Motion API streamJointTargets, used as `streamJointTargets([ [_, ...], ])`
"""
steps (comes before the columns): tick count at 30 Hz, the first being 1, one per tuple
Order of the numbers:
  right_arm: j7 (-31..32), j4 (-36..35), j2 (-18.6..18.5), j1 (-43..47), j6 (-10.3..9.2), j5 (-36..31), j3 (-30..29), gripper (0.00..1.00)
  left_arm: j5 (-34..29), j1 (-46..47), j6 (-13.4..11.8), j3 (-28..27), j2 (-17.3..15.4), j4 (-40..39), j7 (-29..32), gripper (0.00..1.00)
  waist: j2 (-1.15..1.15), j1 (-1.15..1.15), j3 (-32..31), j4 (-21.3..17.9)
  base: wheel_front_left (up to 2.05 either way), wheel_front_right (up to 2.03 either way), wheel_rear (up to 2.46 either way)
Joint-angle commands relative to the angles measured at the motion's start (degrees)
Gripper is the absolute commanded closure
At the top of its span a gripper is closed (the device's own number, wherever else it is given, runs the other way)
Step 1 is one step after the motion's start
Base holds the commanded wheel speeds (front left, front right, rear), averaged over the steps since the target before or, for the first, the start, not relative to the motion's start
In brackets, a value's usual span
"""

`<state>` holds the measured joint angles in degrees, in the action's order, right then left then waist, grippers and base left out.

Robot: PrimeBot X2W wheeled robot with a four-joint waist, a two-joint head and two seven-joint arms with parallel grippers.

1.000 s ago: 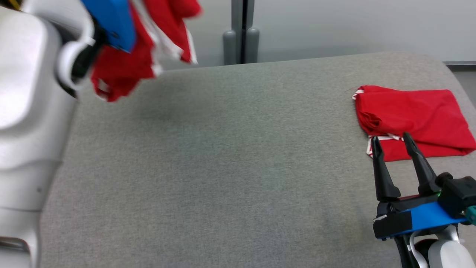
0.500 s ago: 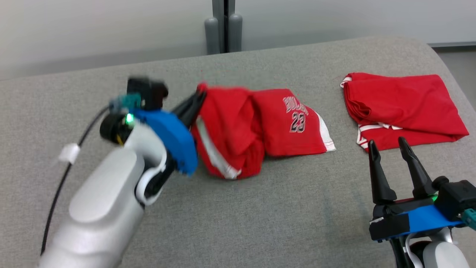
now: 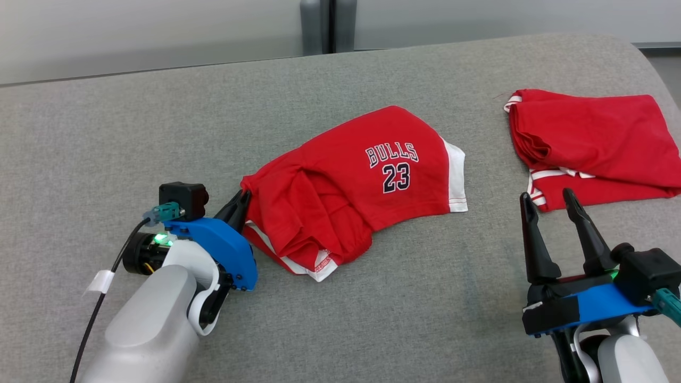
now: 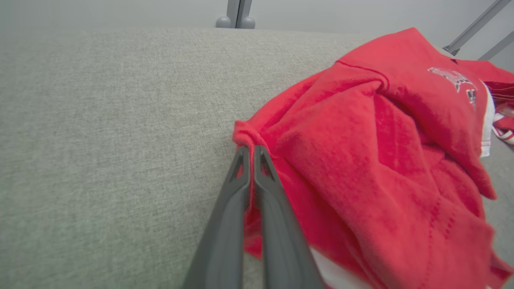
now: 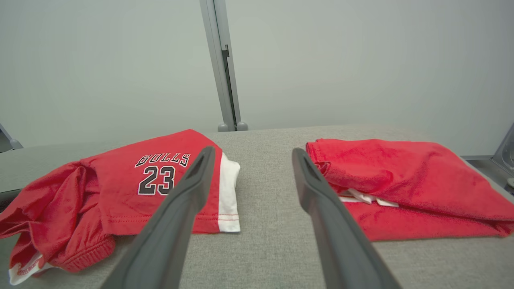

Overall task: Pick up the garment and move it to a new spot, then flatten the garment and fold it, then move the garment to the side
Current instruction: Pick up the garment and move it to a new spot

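One garment lies crumpled on the worktop, pinched at its left corner.
We find the left end effector clamped on it; its length runs rightward toward the right end effector, spread wide and empty.

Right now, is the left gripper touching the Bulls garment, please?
Touching: the left wrist view shows the left gripper pinching a fold of the Bulls garment.

A grey fabric worktop is lying under even light; a pale wall and grey post are standing behind it.
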<state>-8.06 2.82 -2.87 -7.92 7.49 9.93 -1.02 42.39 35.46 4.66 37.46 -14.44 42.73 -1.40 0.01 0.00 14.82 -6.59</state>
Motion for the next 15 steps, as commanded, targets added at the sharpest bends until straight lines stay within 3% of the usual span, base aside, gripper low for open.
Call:
streamJointTargets([
  [1,-0.3,0.5,-0.1,-0.7,0.01,0.1,0.0,0.00,0.3,1.3,0.3,-0.6,0.4,0.8,-1.3,0.69,-0.01,0.00,0.1,0.4,0.00,0.00,0.00],
  [2,-0.4,0.7,-0.1,-1.0,0.01,0.0,0.1,0.00,0.1,1.6,0.2,-0.6,0.7,1.2,-2.4,0.19,-0.01,0.00,0.0,0.5,0.00,0.00,0.00],
  [3,-0.4,0.9,-0.1,-1.2,0.01,0.0,0.0,0.00,0.0,1.9,0.2,-0.8,1.1,1.4,-3.4,0.00,-0.01,0.00,-0.1,0.8,0.00,0.00,0.00],
  [15,-0.5,3.0,-0.1,0.2,0.01,-1.3,-1.6,0.00,-2.3,3.2,0.7,0.2,2.5,2.1,-11.6,0.00,-0.01,0.00,-5.5,4.6,0.00,0.00,0.00],
])
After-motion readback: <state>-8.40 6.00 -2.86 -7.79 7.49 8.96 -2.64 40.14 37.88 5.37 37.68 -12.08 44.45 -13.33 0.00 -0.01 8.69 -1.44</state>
